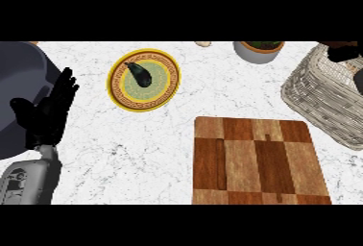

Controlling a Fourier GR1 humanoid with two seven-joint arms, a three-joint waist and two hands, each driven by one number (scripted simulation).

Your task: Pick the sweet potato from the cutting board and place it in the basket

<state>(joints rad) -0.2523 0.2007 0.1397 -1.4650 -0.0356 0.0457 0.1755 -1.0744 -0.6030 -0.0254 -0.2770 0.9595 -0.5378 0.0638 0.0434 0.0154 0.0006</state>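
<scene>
Left hand [46,113] parked at the left edge over the bench [127,158], fingers [65,86] straight and spread, holding nothing. Right hand [345,50] mostly cut off above the basket [319,96], grip impossible to tell. Can't make out the sweet potato.

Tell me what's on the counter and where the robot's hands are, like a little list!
cutting board: lower middle, nothing lies on it
basket: wicker, right edge
plate: yellow rim, holds a dark vegetable
pot: grey, plant inside, top
left hand: open, resting at the left
right hand: above the basket, mostly out of view
</scene>
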